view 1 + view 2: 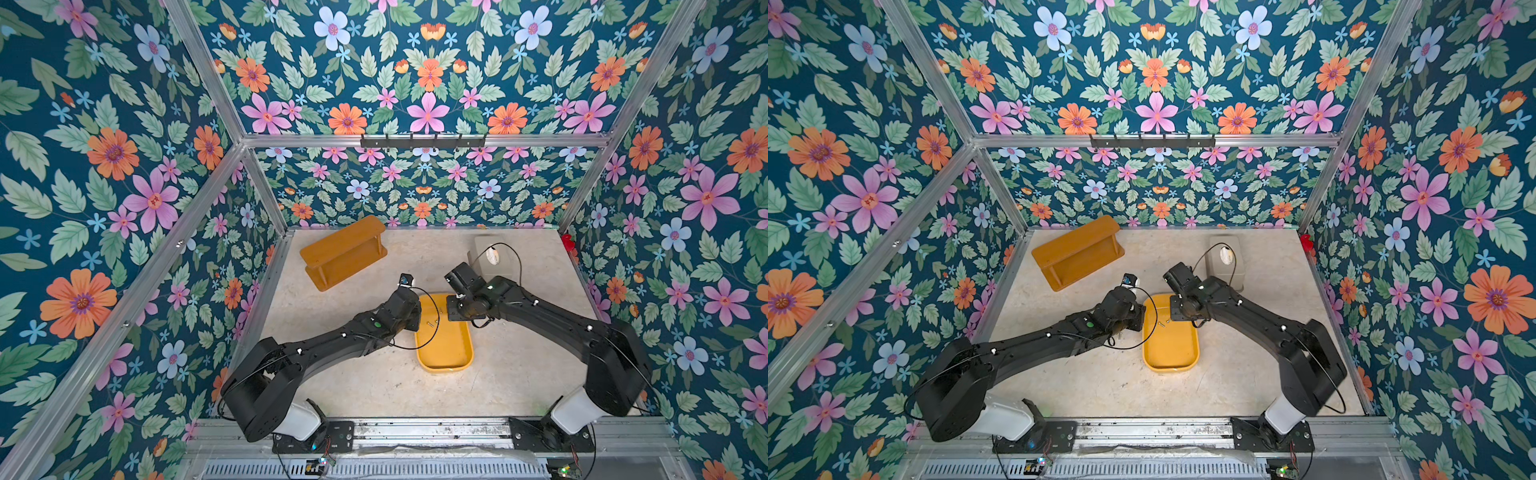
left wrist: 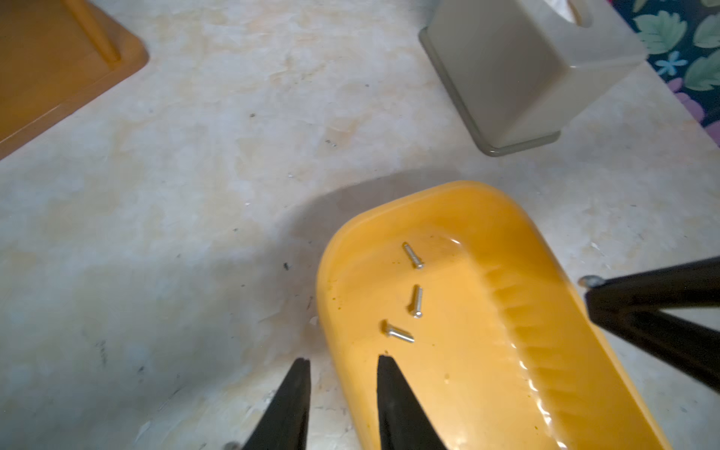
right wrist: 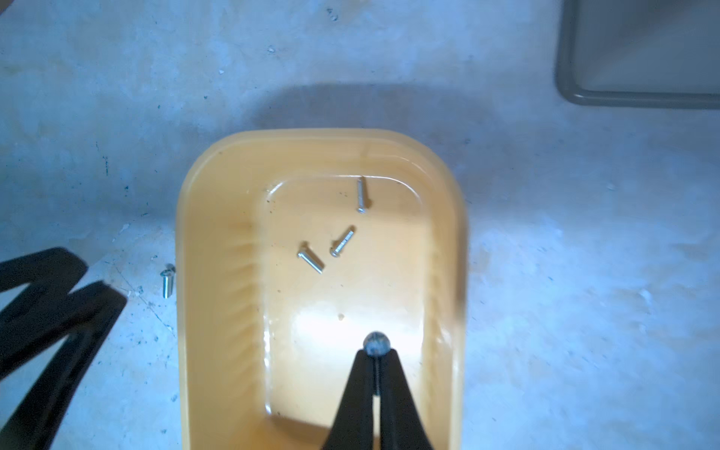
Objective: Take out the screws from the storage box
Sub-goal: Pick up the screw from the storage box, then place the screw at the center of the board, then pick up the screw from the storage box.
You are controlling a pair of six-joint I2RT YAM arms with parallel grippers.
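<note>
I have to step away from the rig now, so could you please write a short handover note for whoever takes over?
The right tool is shut on one screw, raised near the storage box.
The left tool is open and empty, with one finger over the box's edge and the other over the table.
Done: a second screw lies on the table beside the box.
Left: set the held screw down outside the box, then take out the three screws lying on the box floor.
</note>
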